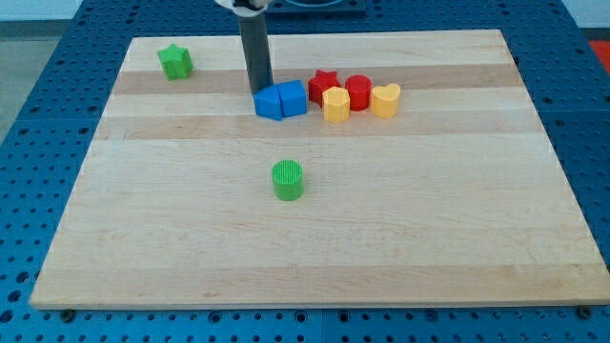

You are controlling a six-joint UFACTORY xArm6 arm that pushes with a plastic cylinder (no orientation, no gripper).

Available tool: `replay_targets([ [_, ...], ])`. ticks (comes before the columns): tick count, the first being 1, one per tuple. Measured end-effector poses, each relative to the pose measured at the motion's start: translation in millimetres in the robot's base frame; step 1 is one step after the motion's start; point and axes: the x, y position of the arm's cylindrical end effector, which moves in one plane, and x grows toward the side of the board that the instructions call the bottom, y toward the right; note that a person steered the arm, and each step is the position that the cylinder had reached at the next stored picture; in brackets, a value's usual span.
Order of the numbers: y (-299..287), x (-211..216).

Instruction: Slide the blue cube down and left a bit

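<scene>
My tip stood touching the top-left edge of the blue block beside the blue cube, which sat on the counter toward the view's top centre. That blue block touched the cube's left side. The cube showed no long axis. There was no hand, only the rod.

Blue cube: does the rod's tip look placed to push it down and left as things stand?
Probably not yet: my tip sits at the top-left of the two touching blue blocks, so it would need to come round to their upper right first.
</scene>
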Motion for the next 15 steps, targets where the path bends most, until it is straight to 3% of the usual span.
replay_targets([
  [2, 58, 142],
  [3, 62, 146],
  [4, 41, 115],
  [5, 28, 113],
  [6, 20, 82],
  [8, -5, -43],
  [9, -3, -63],
  [11, 35, -7],
  [14, 154, 107],
  [15, 158, 107],
])
